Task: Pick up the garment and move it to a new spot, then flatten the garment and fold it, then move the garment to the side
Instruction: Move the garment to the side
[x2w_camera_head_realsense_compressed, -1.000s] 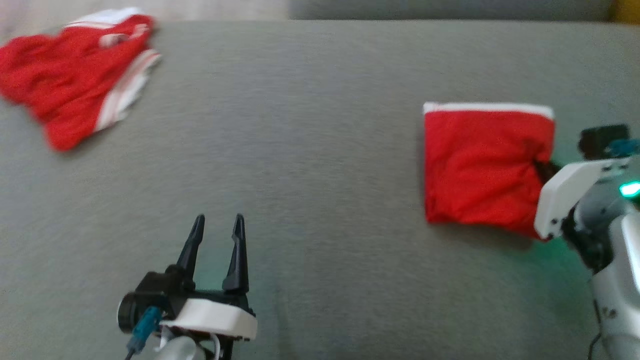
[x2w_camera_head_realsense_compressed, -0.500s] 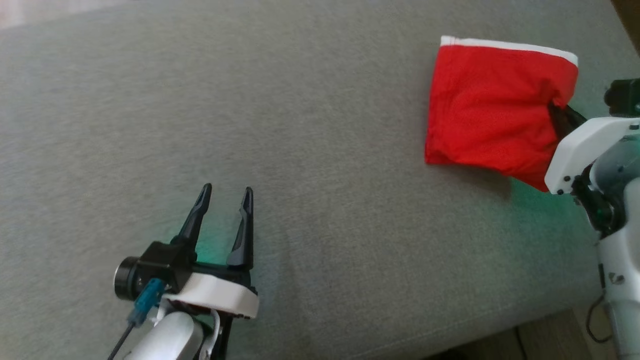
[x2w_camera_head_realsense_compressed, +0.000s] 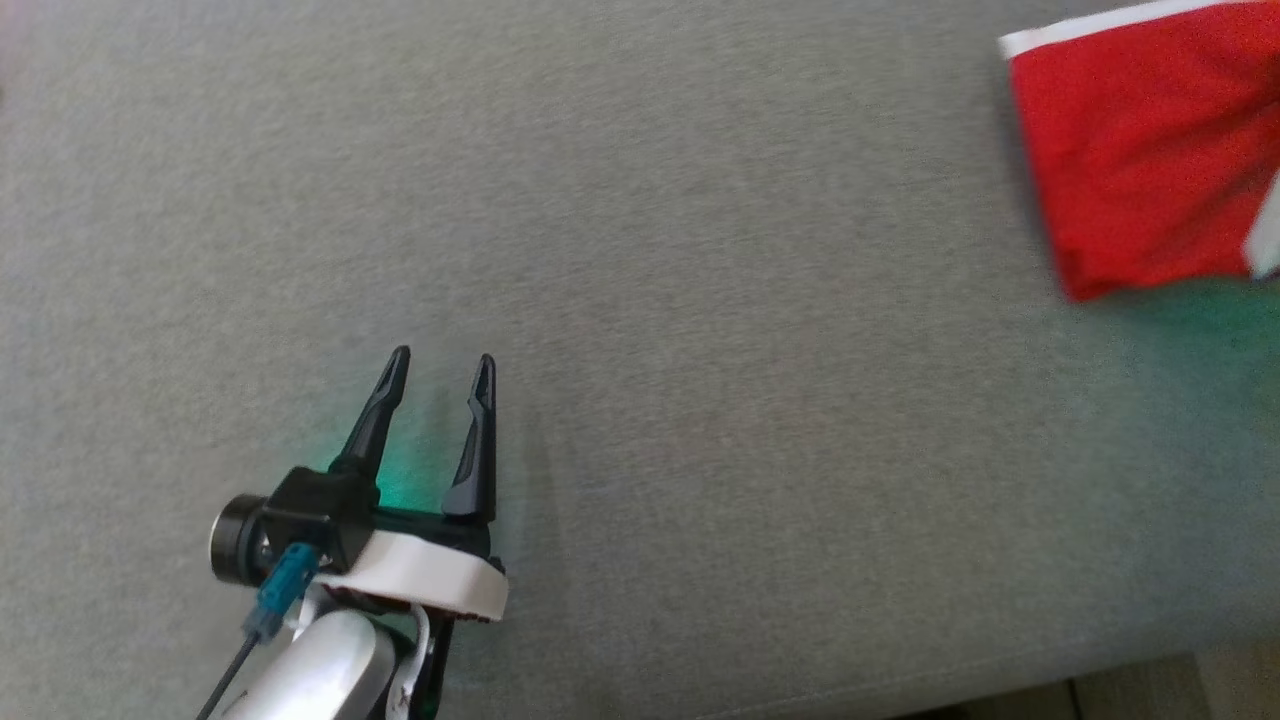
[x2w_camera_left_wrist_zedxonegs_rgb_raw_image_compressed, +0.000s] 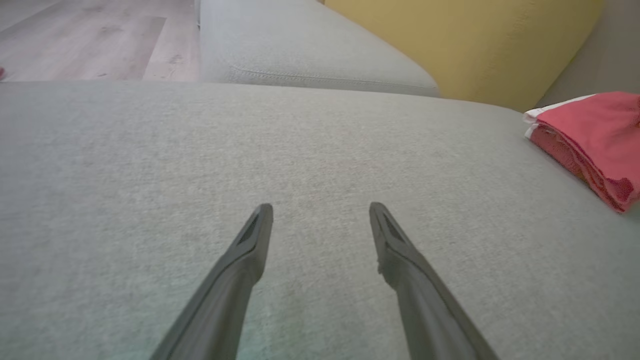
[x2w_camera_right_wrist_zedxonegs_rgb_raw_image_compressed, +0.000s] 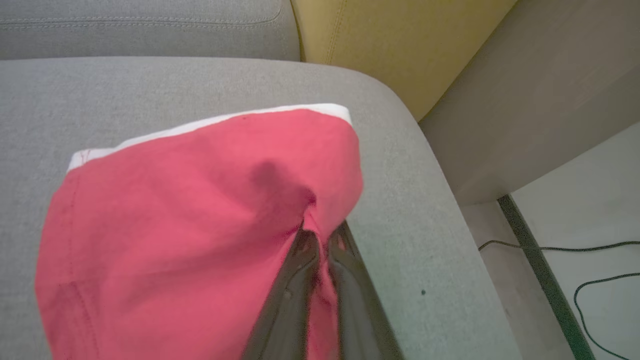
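My right gripper (x2w_camera_right_wrist_zedxonegs_rgb_raw_image_compressed: 322, 234) is clamped on a pinch of the folded red garment (x2w_camera_right_wrist_zedxonegs_rgb_raw_image_compressed: 175, 210), which rests on the sofa (x2w_camera_right_wrist_zedxonegs_rgb_raw_image_compressed: 150, 80) just ahead of it, near the cushion's rounded edge to its right. My left gripper (x2w_camera_head_realsense_compressed: 441, 356) hangs apart and empty, well away. Pulling by this one pinch could drag the layers open or tip the garment off that edge.

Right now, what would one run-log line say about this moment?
right gripper: shut on folded red fabric garment | left gripper: open, empty | surface: grey fabric sofa cushion
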